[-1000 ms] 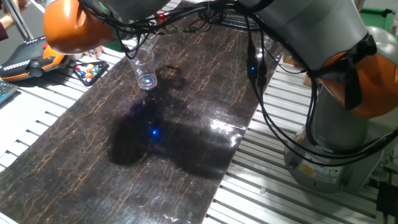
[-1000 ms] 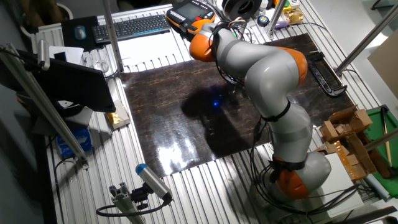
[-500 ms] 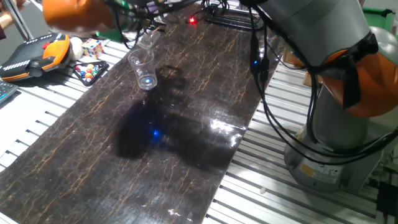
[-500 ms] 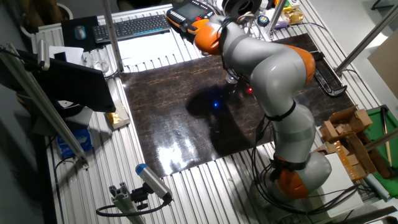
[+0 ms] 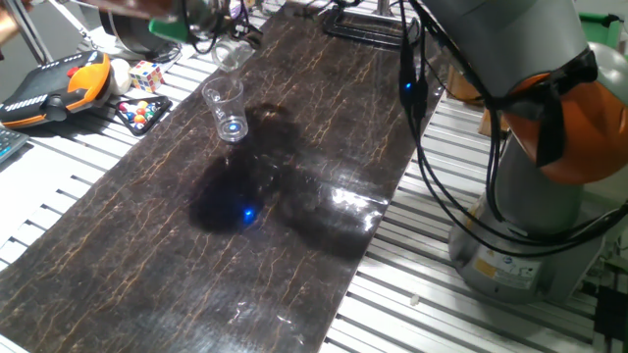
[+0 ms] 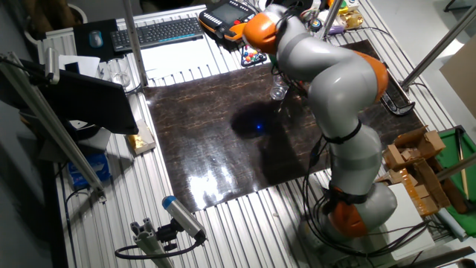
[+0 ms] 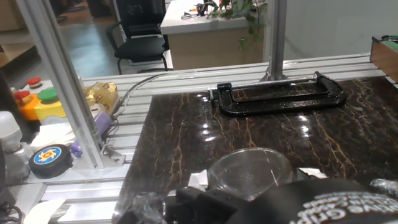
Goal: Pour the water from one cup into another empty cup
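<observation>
The gripper (image 5: 218, 27), jaws gripping the squat glass tumbler (image 5: 233, 52) at the frame's upper left, holds it just above the taller cup (image 5: 226, 108).

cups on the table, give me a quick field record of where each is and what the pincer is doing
tall tapered cup: upright on the dark marbled mat, nothing touching it
short glass tumbler: off the mat, tilted, above and behind the tall cup
tumbler in hand view: held in front of the camera
pincer: shut on the tumbler
black clamp: lying at the mat's far edge
water: cannot tell
</observation>
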{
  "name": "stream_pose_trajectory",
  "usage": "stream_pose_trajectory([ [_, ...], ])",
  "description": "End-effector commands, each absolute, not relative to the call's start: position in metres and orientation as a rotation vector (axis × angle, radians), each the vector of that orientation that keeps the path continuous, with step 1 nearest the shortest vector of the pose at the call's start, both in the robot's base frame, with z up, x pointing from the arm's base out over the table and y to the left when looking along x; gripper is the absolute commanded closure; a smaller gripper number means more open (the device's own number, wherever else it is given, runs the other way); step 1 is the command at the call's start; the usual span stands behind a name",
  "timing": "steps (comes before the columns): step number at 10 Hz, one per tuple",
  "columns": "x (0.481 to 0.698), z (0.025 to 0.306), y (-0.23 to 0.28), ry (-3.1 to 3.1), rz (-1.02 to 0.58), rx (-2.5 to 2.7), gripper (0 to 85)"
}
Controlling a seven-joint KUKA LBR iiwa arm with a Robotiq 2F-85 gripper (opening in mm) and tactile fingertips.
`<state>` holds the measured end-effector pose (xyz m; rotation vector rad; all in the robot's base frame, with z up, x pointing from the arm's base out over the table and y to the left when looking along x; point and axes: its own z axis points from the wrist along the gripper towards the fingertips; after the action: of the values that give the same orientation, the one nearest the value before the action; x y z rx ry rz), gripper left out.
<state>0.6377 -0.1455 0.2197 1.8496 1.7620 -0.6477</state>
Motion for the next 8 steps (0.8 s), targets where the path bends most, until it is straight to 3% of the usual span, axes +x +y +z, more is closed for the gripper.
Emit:
stream_pose_trajectory([
  [1, 0.637, 0.221, -0.145, 1.897, -0.455, 1.996, 84.3],
  [8, 0.619, 0.221, -0.124, 2.11, -0.207, 2.134, 84.3],
])
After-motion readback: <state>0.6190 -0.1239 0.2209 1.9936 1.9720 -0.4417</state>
